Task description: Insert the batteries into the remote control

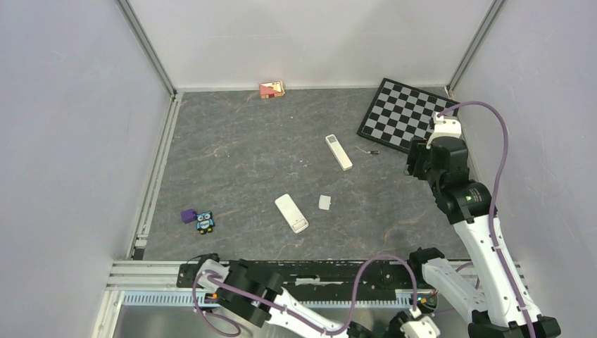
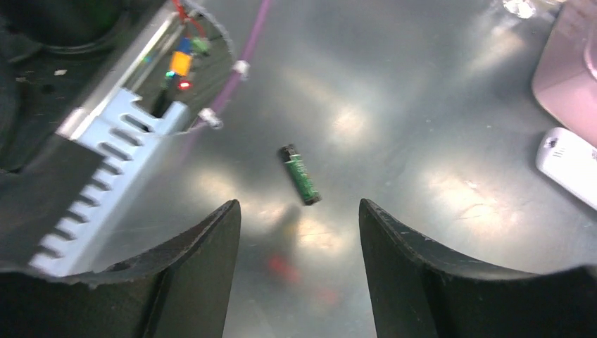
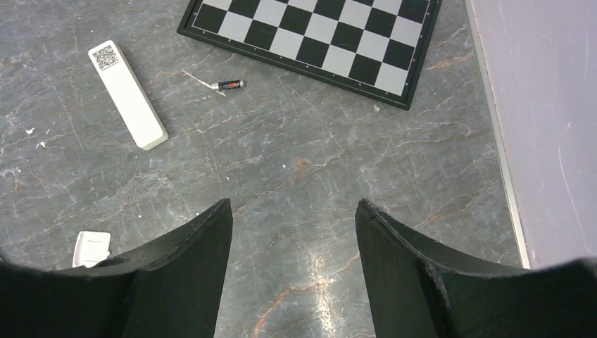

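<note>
The left jaws stand spread and empty over a shiny metal plate [image 2: 422, 91] at the near edge, with a green battery [image 2: 300, 174] lying loose just beyond their tips. Out on the desk [image 1: 232, 155] lie a wider remote [image 1: 291, 213], a small white cover [image 1: 324, 202] near it, and a slim remote [image 1: 338, 151]. A second battery [image 3: 229, 84] rests just off the chessboard [image 3: 317, 35]. The right jaws hang open above bare desk nearby. Each cell looks light, rigid, smooth and apt to roll, so pinch it across the middle, square to its length.
</note>
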